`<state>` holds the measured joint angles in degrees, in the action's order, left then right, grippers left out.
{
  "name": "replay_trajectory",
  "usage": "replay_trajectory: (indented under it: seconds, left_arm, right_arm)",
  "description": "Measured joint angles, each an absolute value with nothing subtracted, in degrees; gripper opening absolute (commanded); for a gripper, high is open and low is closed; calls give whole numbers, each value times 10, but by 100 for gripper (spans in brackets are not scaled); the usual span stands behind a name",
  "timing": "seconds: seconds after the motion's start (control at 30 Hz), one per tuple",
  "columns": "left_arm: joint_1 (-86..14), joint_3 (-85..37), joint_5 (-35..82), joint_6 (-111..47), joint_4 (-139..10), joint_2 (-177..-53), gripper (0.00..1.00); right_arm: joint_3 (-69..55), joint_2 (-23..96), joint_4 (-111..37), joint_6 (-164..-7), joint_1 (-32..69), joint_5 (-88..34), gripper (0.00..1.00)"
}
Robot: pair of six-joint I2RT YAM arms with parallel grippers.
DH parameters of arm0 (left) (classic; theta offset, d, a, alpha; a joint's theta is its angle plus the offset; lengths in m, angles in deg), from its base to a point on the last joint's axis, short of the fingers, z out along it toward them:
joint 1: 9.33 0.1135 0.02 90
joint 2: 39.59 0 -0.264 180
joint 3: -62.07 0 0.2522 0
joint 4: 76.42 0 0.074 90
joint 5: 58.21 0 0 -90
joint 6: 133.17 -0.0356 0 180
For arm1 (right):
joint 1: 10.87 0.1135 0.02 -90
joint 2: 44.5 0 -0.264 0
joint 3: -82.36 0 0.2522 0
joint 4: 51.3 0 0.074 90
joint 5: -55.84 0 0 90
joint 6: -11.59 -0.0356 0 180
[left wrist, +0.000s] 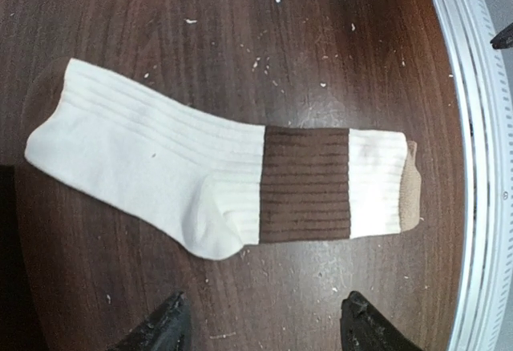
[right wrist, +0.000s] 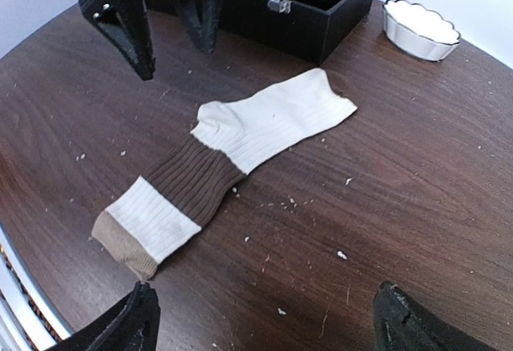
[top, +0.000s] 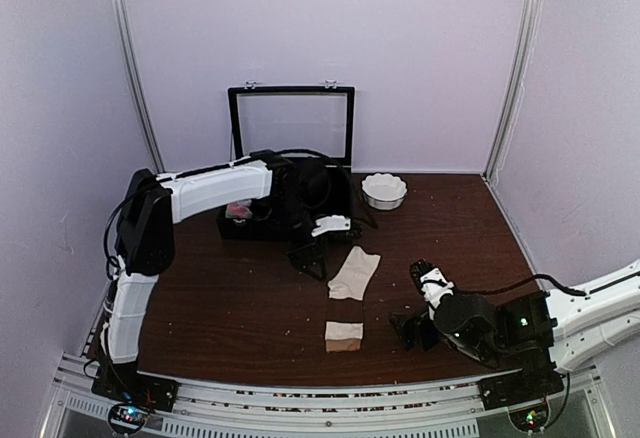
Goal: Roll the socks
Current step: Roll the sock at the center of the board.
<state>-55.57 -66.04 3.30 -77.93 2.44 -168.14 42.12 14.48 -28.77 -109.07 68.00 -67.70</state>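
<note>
We see the left gripper [left wrist: 260, 331] at the bottom of its wrist view, its fingers apart and empty. The right gripper [right wrist: 264, 323] is spread wide, also holding nothing. Between them, in the centre of the overhead frame, a cream sock [top: 350, 288] with a brown band and a tan end lies flat on the table [top: 220, 298]. Beyond it are a black box [top: 290, 208] and a white bowl [top: 384, 190] at upper right.
</note>
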Motion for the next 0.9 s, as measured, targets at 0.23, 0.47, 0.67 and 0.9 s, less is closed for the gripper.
replay_trajectory:
  seconds: [0.23, 0.47, 0.67, 0.9]
  left_arm:
    - [-607, -677, 80, -797, -11, -1726, 65]
    - [-636, -673, 122, -801, -40, -1753, 58]
    - [-639, -671, 207, -794, -92, -1774, 59]
    - [-639, -670, 241, -792, -119, -1774, 59]
  right_arm:
    - [438, 142, -311, -1010, 681, -584, 84]
    - [421, 197, -347, -933, 686, -505, 72]
    - [384, 268, -367, -864, 695, -466, 71]
    - [381, 321, -403, -760, 697, -435, 62]
